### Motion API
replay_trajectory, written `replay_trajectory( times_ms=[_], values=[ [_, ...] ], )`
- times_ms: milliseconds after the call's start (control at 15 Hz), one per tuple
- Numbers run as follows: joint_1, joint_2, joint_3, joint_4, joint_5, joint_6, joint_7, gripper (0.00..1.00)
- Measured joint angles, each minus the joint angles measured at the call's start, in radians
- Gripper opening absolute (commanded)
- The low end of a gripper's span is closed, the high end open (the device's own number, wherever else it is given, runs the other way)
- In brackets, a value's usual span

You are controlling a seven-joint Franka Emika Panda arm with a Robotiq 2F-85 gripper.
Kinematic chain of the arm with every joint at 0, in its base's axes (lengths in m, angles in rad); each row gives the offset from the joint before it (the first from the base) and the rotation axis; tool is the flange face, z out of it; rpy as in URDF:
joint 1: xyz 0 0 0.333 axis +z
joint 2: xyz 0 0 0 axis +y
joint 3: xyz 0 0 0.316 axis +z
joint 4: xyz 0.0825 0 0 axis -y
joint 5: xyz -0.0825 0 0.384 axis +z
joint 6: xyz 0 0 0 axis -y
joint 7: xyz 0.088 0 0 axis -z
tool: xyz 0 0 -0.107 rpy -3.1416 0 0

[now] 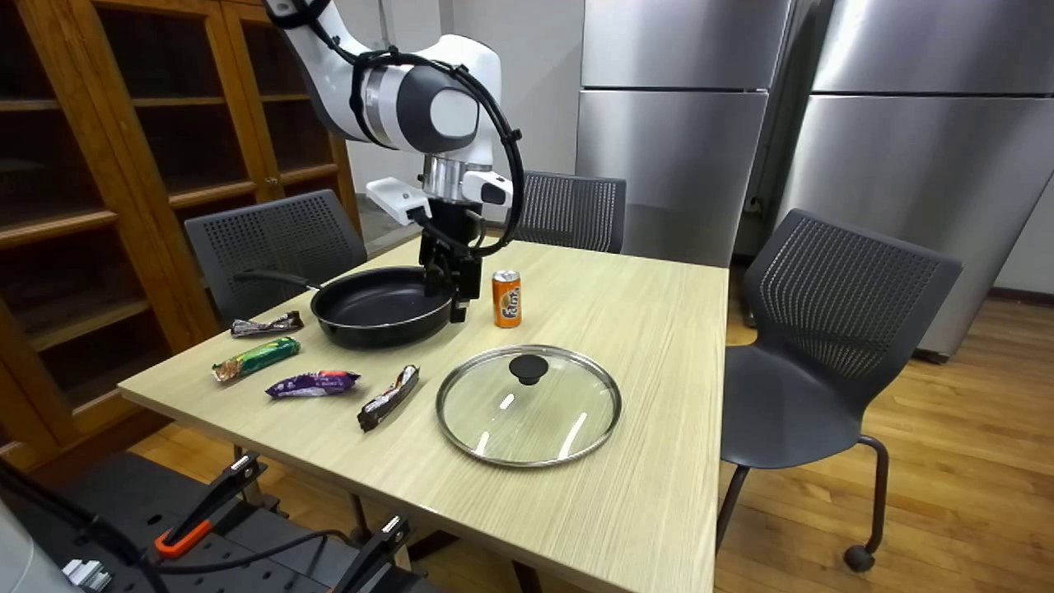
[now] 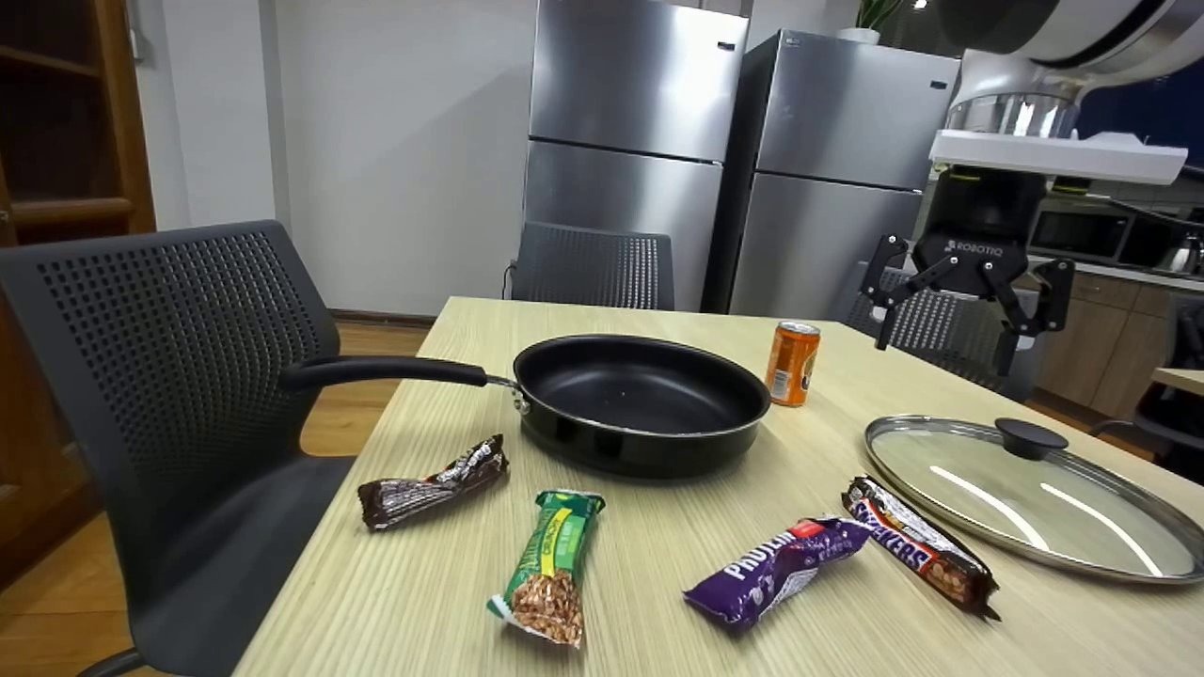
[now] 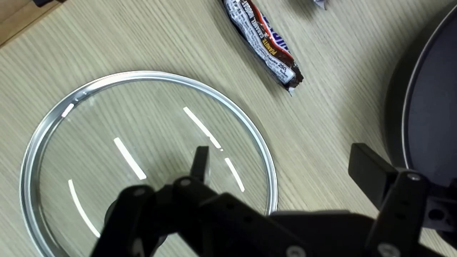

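Clear glass fills the lid [image 1: 535,412], lying on the table [image 1: 659,329] below the jaws, which hang spread wide and empty. I see the lid's black knob [image 1: 528,366] plainly in both exterior views; in the wrist view the jaws mostly hide it.
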Motion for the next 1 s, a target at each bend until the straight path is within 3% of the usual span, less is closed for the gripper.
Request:
replay_trajectory(
  times_ms=[600, 1000],
  values=[
    [0.000, 0.008, -0.001, 0.002, -0.004, 0.006, -0.006, 1.00],
    [0.005, 0.077, -0.001, 0.028, -0.102, 0.031, -0.027, 1.00]
  ],
)
